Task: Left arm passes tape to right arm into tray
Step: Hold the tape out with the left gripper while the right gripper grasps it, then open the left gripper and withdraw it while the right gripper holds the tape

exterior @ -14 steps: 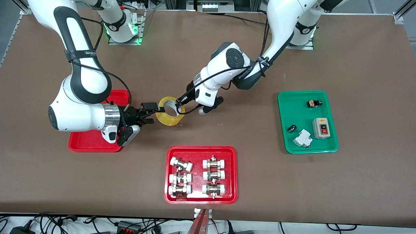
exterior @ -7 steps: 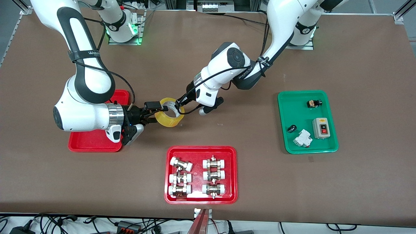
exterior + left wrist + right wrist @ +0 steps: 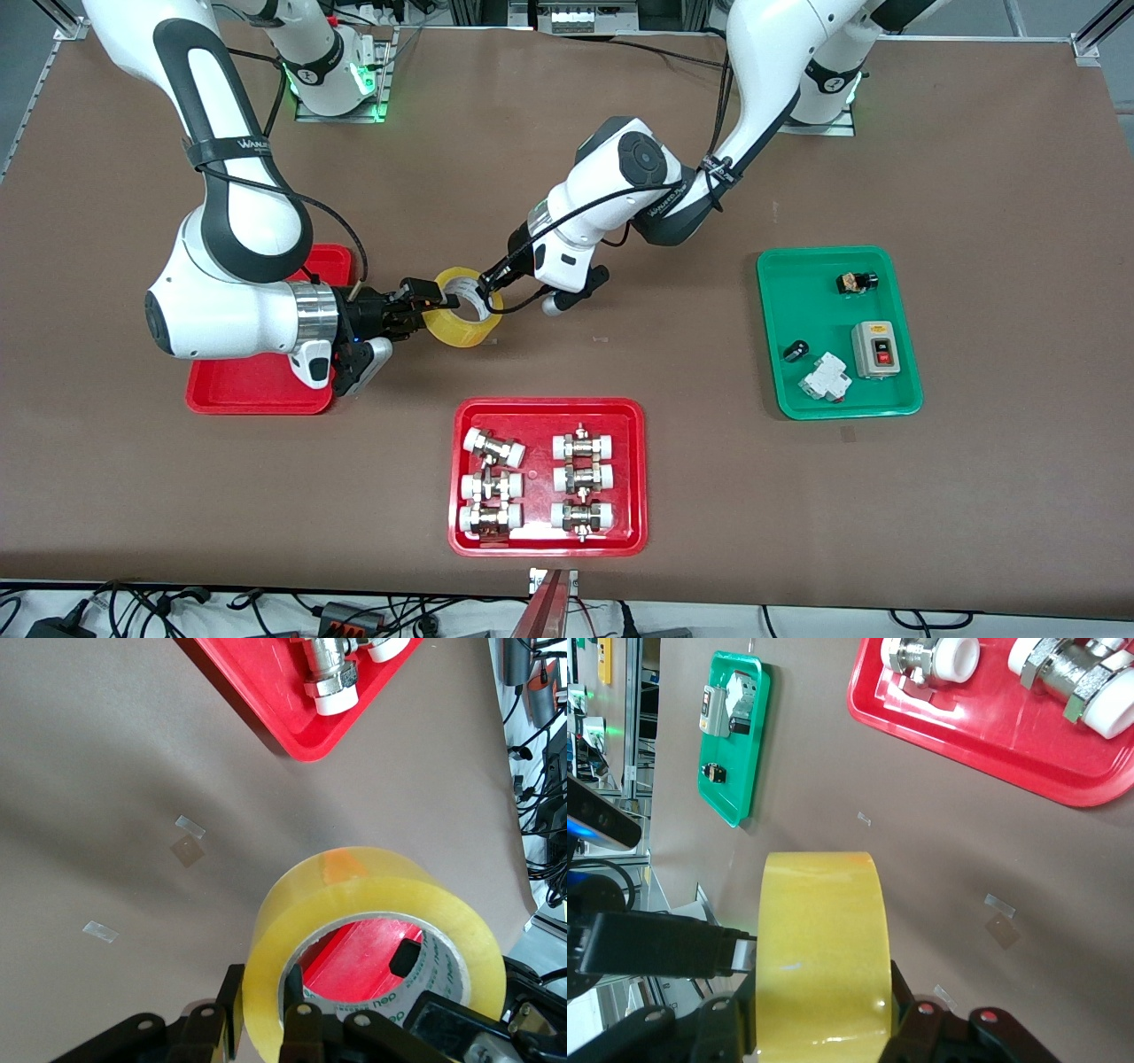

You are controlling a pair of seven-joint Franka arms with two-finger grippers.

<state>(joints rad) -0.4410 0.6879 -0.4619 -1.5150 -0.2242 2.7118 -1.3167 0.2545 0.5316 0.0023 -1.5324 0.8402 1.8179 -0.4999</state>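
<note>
The yellowish tape (image 3: pixel 462 312) hangs above the bare table, held from both ends. My left gripper (image 3: pixel 486 283) is shut on the roll's wall, one finger outside and one finger (image 3: pixel 297 1028) inside the pale core. My right gripper (image 3: pixel 428 304) is shut across the roll's width, its fingers (image 3: pixel 908 1014) pressed on the two flat sides of the tape (image 3: pixel 824 948). The plain red tray (image 3: pixel 239 390) lies under the right arm's wrist, partly hidden by it. In the left wrist view the tape (image 3: pixel 354 904) fills the lower right part and that tray shows red through the core.
A red tray with white-capped metal fittings (image 3: pixel 547 477) lies nearer the front camera than the tape. A green tray (image 3: pixel 837 332) with small electrical parts sits toward the left arm's end. Scraps of clear tape (image 3: pixel 189 826) are stuck on the table.
My right gripper moved in onto the tape and its fingers closed on the roll. The left gripper kept its hold and barely moved.
</note>
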